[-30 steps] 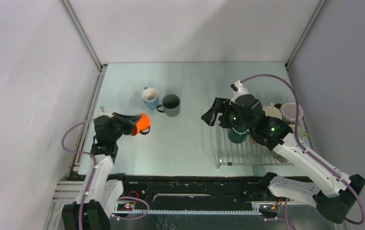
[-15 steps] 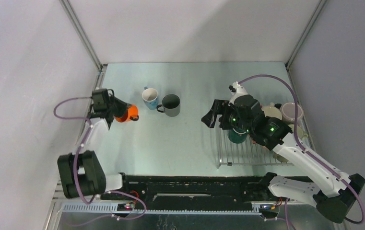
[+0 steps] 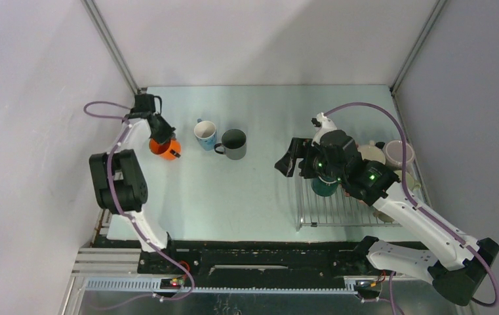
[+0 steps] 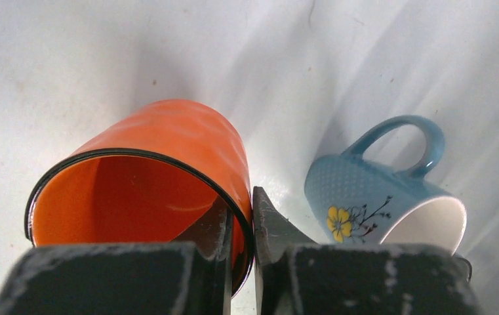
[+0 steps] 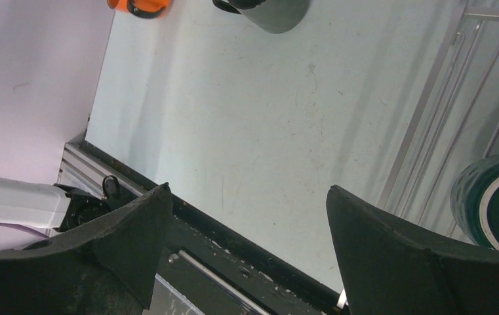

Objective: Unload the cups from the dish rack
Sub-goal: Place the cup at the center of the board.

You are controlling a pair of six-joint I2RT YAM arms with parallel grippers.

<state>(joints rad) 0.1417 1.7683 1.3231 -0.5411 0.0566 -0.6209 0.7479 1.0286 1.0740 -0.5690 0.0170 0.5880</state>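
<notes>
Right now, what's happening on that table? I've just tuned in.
The left gripper is shut on the wall of the orange mug, one finger inside the rim, at the table's far left beside the blue flowered mug and the grey mug, both off the rack. The right gripper hangs open over the dish rack's left edge, near the dark teal mug. More mugs wait at its far end.

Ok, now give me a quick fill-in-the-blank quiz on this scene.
The left gripper pinches the rim of a mug coloured ____.
The right gripper hangs with jaws ____.
The teal mug stands on the dish rack, under the ____ gripper.
Missing words: orange; open; right.
</notes>
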